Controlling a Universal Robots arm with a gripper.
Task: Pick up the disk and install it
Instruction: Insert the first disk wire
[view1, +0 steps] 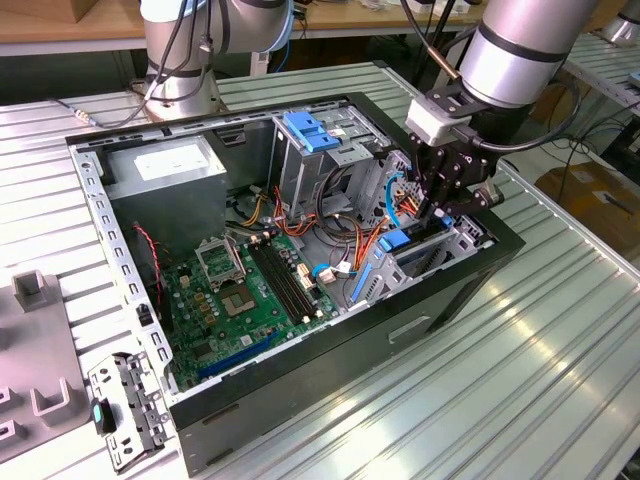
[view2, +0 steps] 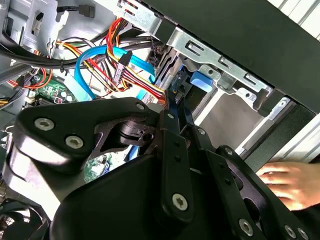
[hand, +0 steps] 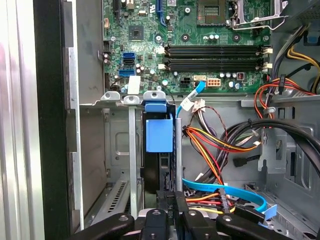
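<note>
Down at the drive bay, gripper (hand: 170, 216) fingers clamped on the disk (hand: 159, 165), standing edge-up.

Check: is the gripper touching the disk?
Cannot tell. In the first wrist view the gripper sits at the slotted disk, but their meeting point is too dark.
</note>
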